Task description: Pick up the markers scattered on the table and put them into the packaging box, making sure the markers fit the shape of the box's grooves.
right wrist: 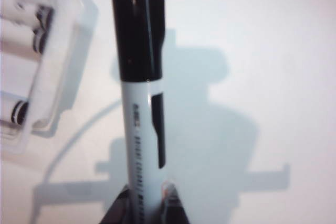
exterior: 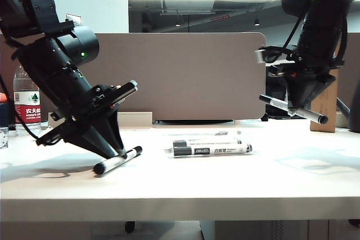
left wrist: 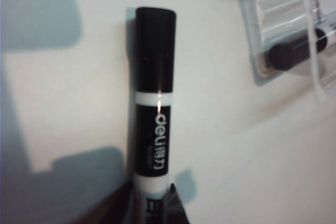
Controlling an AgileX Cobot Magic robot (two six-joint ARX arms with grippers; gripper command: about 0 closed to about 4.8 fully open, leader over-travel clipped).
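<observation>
While the worktop (exterior: 281, 178) carries the box (exterior: 208, 144) at its middle with three markers in it that I can make out, two more are mid-task. My left pincer (exterior: 118, 154) grips a marker (exterior: 117, 161) low on the worktop; my right pincer (exterior: 293, 111) clamps another marker (exterior: 292, 109) aloft. Both need seating in grooves I can barely see.

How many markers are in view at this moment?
5: one marker in the left gripper, one marker in the raised right gripper, three markers in the packaging box; others may be hidden.
</observation>
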